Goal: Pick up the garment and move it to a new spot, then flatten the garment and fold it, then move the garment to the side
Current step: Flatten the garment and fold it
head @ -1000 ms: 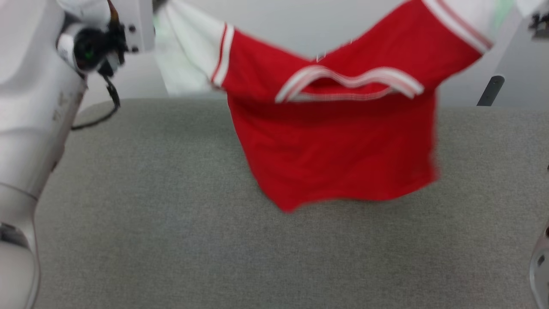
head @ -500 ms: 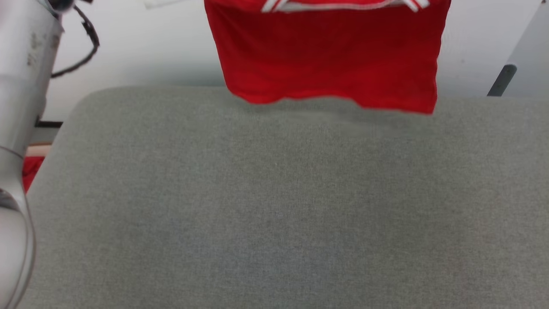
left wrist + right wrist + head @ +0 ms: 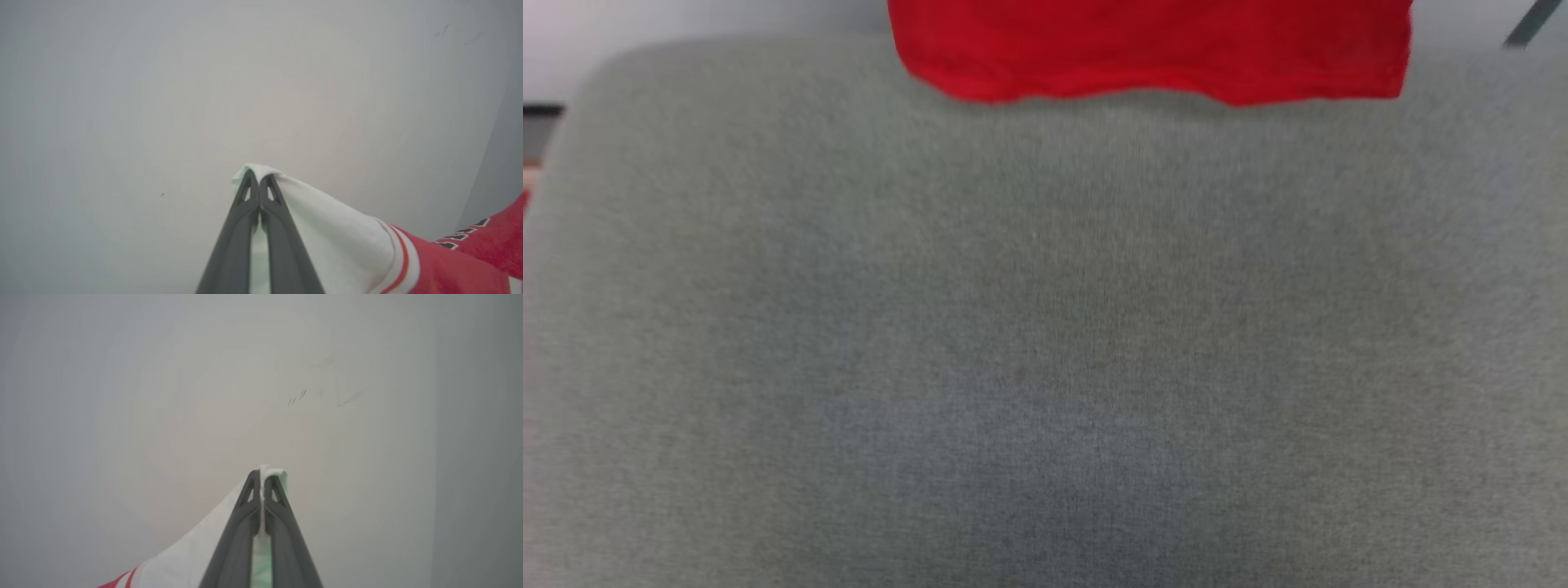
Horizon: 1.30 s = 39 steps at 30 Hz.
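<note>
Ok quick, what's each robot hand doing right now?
Left gripper: shut, pinching the garment by a white sleeve.
Right gripper: shut, pinching the garment's other white sleeve.

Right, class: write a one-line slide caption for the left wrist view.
Left pincer shut on the garment's white sleeve, before a plain wall.

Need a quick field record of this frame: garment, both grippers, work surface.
garment: red jersey shirt with white sleeves, lifted and hanging spread between the two arms
left gripper: shut on the end of one white sleeve
right gripper: shut on the end of the other white sleeve
surface: grey fabric-covered table
hem position: over the table's far part
hem touching table: cannot tell
flatten and fold: not yet done
</note>
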Motion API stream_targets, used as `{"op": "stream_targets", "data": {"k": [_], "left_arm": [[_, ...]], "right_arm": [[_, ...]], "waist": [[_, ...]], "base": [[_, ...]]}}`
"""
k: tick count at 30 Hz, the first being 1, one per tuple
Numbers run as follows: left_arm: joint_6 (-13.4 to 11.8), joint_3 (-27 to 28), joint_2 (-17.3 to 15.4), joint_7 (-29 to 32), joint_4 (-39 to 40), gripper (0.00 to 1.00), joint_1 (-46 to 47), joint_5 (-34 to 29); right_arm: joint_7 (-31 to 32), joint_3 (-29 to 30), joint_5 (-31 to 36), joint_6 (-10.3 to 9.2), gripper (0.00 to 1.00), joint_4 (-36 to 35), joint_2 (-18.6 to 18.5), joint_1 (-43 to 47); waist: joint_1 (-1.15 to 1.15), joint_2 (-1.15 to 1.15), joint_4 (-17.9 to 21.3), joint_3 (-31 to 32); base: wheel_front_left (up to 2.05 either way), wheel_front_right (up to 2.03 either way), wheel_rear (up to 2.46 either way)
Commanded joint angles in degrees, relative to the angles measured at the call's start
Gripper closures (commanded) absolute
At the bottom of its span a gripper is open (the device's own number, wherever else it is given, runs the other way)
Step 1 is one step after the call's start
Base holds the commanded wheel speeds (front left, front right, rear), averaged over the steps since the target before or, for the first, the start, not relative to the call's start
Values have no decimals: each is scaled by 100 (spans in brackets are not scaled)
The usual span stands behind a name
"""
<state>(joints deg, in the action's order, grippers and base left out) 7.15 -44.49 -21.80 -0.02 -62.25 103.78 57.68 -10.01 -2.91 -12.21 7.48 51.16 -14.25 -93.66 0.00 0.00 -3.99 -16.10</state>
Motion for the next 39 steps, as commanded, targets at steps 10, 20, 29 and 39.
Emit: {"op": "stream_targets", "data": {"k": [10, 20, 29, 39], "left_arm": [[32, 297, 149, -999, -164, 100, 992, 66], [35, 518, 160, -1429, 187, 100, 1166, 411], [36, 188, 155, -1028, 359, 100, 270, 780], [30, -528, -17, 225, 317, 100, -774, 905]], "right_arm": [[-519, 238, 1108, 0, 100, -197, -154, -1021], [-511, 613, 1952, 0, 100, -1302, -94, -1101], [-513, 212, 1504, 0, 100, -1327, -118, -491], [-58, -383, -4, 0, 100, -289, -300, 455]], "waist": [[0, 0, -22, -2055], [0, 0, -398, -3143], [0, 0, -625, -2885], [0, 0, -660, -1587]], "base": [[0, 0, 0], [0, 0, 0], [0, 0, 0], [0, 0, 0]]}}
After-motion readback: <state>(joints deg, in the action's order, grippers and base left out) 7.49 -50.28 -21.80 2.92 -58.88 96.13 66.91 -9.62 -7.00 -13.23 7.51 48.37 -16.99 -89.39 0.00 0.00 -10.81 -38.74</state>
